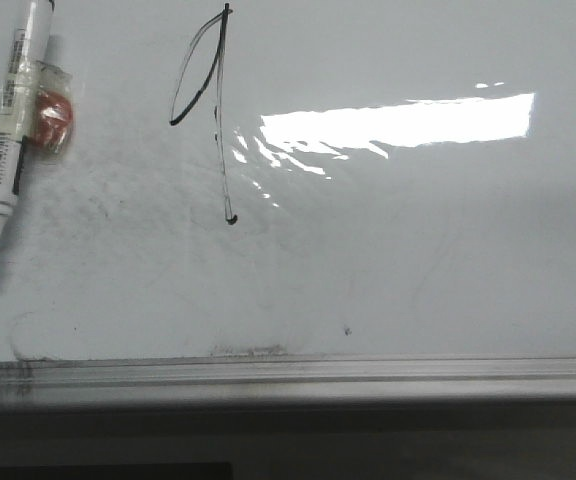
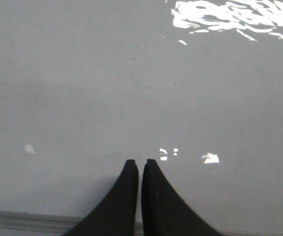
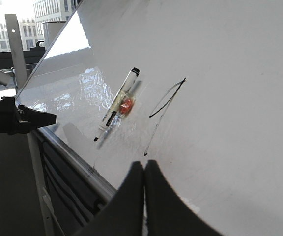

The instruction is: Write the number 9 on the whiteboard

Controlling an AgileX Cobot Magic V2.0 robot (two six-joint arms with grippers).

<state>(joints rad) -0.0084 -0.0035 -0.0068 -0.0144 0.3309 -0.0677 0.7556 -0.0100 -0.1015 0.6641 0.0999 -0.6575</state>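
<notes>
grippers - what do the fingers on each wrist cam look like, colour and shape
Both look alike. The left gripper has two matte black fingers, broad at the base and curving inward to narrow, blunt tips. The right gripper shows the same plain black, horn-shaped pair. No markings, stickers, pads or cables show on either in these views. In the right wrist view, the other arm's black gripper looks equally dark and pointed.

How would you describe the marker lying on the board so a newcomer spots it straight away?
Start at the whiteboard with its bright glare patch. In the front view, go to its far left, well left of the drawn number 9. The marker lies there: a white barrel with a barcode label and an uncapped black tip, a small red piece touching its side.
</notes>
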